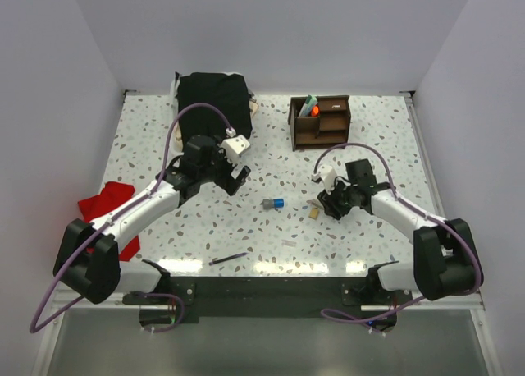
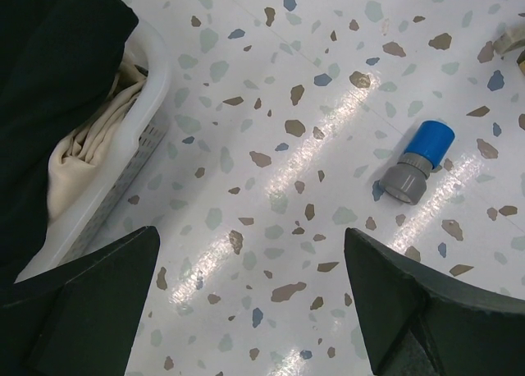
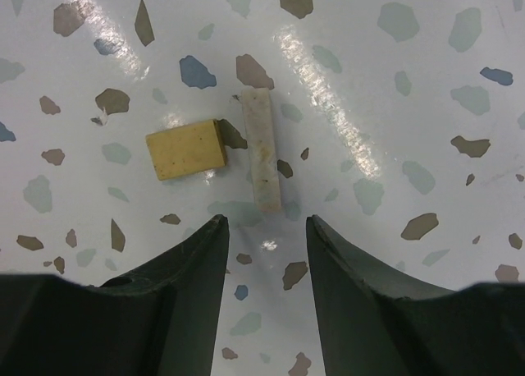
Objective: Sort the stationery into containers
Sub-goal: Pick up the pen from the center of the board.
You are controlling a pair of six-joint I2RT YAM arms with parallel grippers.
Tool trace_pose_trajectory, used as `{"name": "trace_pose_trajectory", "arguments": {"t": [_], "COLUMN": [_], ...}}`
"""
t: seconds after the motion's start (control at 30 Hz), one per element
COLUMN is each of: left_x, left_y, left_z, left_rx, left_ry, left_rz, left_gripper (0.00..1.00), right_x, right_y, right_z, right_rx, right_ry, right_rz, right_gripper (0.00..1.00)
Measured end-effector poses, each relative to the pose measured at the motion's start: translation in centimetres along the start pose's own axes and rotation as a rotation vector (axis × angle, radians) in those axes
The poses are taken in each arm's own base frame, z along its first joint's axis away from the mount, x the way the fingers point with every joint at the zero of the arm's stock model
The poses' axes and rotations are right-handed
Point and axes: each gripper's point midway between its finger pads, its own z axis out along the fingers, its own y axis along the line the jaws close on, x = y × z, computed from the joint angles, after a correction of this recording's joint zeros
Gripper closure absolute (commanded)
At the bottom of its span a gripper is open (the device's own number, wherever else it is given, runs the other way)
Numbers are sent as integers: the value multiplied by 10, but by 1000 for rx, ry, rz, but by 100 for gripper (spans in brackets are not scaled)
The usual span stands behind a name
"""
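Observation:
A tan eraser and a pale white stick-shaped piece lie side by side on the speckled table. My right gripper hovers low, just short of the white piece, and is open with nothing between its fingers. From above, the tan eraser shows beside the right gripper. The blue-grey sharpener lies on its side at mid-table, ahead and right of my left gripper, which stands wide open and empty. A black pen lies near the front edge. The dark brown organiser at the back holds an orange-capped marker.
A white basket draped with black cloth stands at the back left, close to the left gripper. A red cloth lies at the left edge. White walls close in the table on three sides.

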Motion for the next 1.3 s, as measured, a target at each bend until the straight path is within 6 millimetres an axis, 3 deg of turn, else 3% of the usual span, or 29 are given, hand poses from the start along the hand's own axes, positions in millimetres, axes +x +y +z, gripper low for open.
{"name": "trace_pose_trajectory", "arguments": {"t": [0.43,1.07,1.17,1.3], "left_x": [-3,-4,-4,-4], "left_y": [1,1,1,1], "left_z": [3,3,3,3], "left_rx": [-2,-4,-4,-4], "left_ry": [-15,-19,-19,-19], "left_rz": [-5,-4,-4,-4], "left_gripper": [0,0,0,0], "right_x": [-6,-1,0,0], "right_y": [-8,10,8,5], "right_z": [10,18,19,19], "right_rx": [-21,-79,-66,-52], "right_ry": [29,91,99,100], "right_rz": [20,-20,-13,-4], "right_gripper": [59,68,73,87]}}
